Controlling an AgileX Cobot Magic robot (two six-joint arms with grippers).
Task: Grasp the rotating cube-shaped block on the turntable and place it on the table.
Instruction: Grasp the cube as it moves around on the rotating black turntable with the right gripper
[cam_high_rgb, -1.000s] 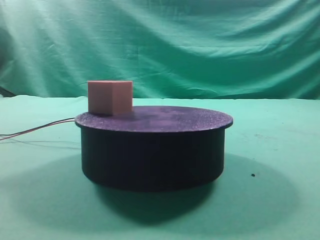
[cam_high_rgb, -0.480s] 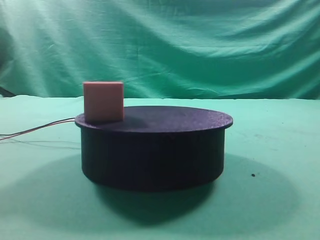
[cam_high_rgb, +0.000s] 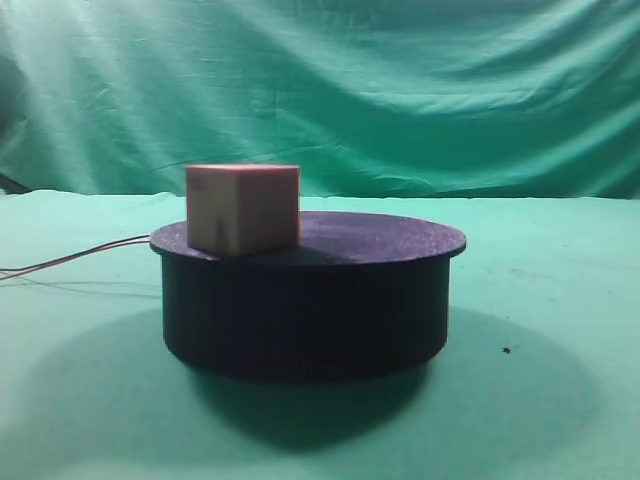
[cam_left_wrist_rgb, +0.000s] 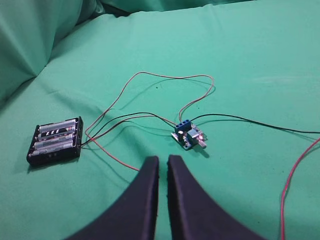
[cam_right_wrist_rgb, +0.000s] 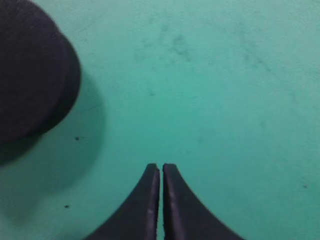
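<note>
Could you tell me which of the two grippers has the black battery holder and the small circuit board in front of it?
The left gripper: the black battery holder and small blue circuit board lie before it. The right gripper faces bare green table cloth beside the round black turntable.

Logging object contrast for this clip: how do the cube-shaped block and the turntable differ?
The cube-shaped block is pinkish-tan with flat square faces; the turntable is a black round drum. The block is far narrower and sits on the turntable's top near its left edge, while the turntable rests on the green table. Both look matte.
</note>
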